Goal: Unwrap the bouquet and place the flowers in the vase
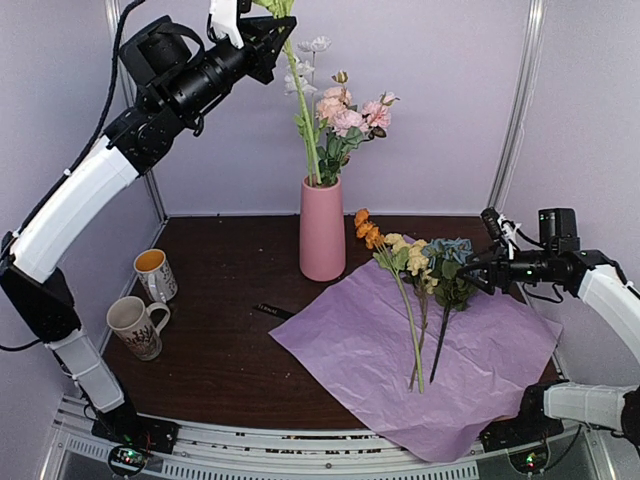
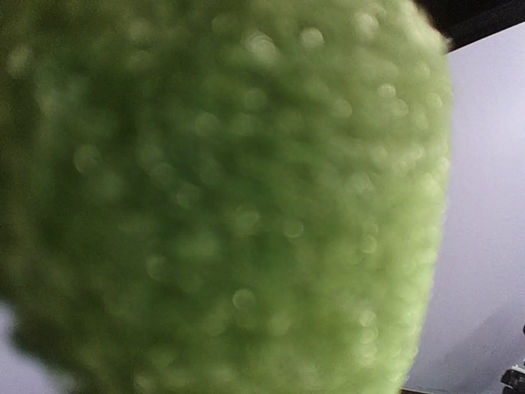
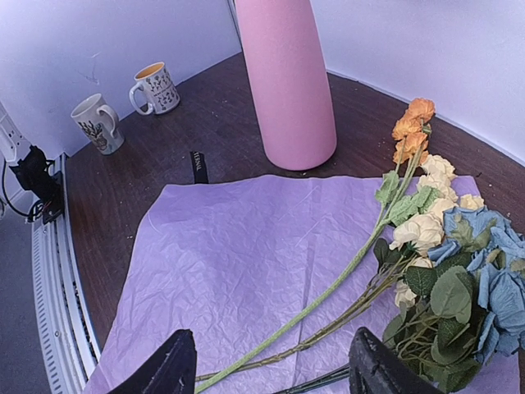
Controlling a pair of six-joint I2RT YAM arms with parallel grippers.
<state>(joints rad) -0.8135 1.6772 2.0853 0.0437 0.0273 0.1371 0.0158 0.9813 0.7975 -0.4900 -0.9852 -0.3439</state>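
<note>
The pink vase (image 1: 322, 230) (image 3: 287, 82) stands at mid-table and holds pink peonies (image 1: 345, 112) and small white blooms (image 1: 305, 60). My left gripper (image 1: 280, 18) is raised high above it, shut on the top of a long green stem (image 1: 303, 110) whose foot is inside the vase. A blurred green mass (image 2: 230, 197) fills the left wrist view and hides the fingers. The lilac tissue paper (image 1: 380, 350) (image 3: 246, 246) lies spread flat. On it lie orange (image 1: 366, 230), pale yellow (image 1: 410, 258) and blue flowers (image 1: 450, 250) (image 3: 492, 263). My right gripper (image 1: 482, 272) (image 3: 275, 373) is open above them, with nothing between its fingers.
Two patterned mugs (image 1: 155, 273) (image 1: 135, 325) stand at the left. A black ribbon (image 1: 272, 311) (image 3: 197, 166) lies on the dark table (image 1: 220, 350) left of the paper. White walls enclose the back and sides.
</note>
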